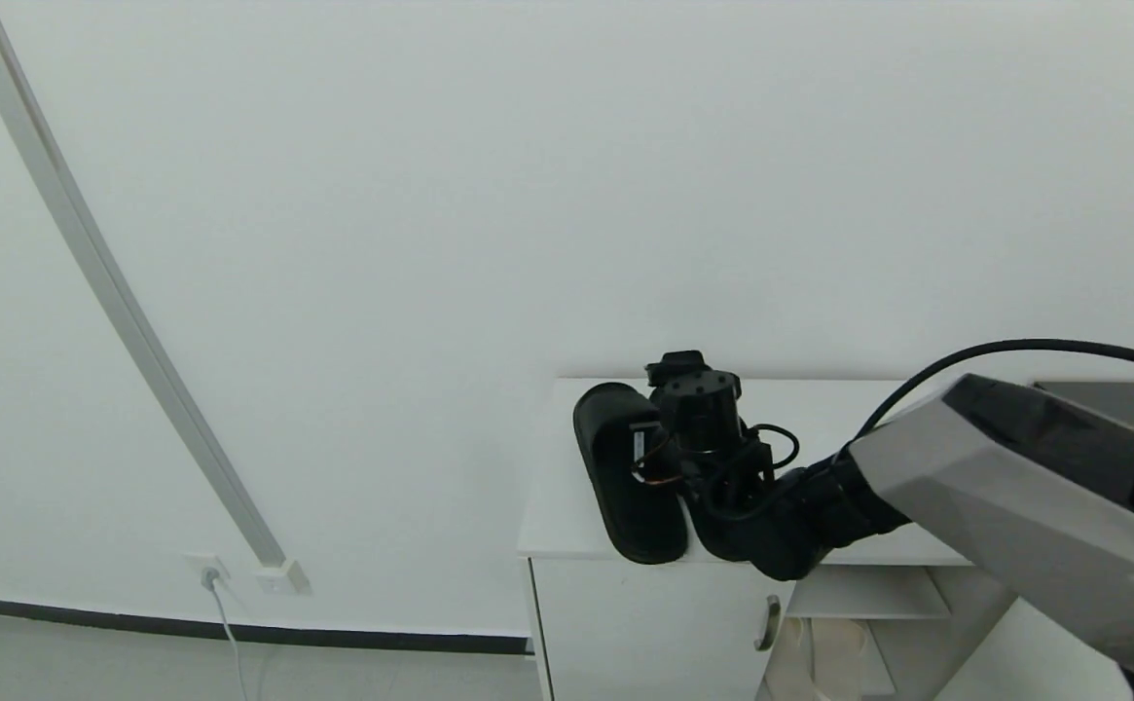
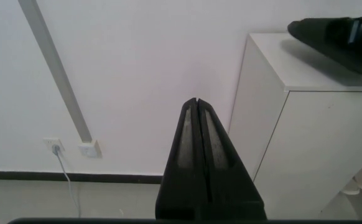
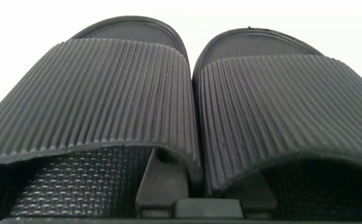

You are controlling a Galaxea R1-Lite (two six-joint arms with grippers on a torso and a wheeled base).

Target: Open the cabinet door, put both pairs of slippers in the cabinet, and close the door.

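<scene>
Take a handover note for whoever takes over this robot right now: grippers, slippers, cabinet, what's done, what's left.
Left gripper: shut, empty, off to the left of the cabinet.
Right gripper: jaws inside the black slippers, one in each, pinching the pair on the cabinet top.
Done: one door looks open, shelf showing.
Left: this pair in, close the door.

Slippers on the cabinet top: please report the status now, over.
Left end effector shut, empty, beside cabinet. Right end effector shut on slippers, both on cabinet top. Shelf below open; nothing in the way.
</scene>
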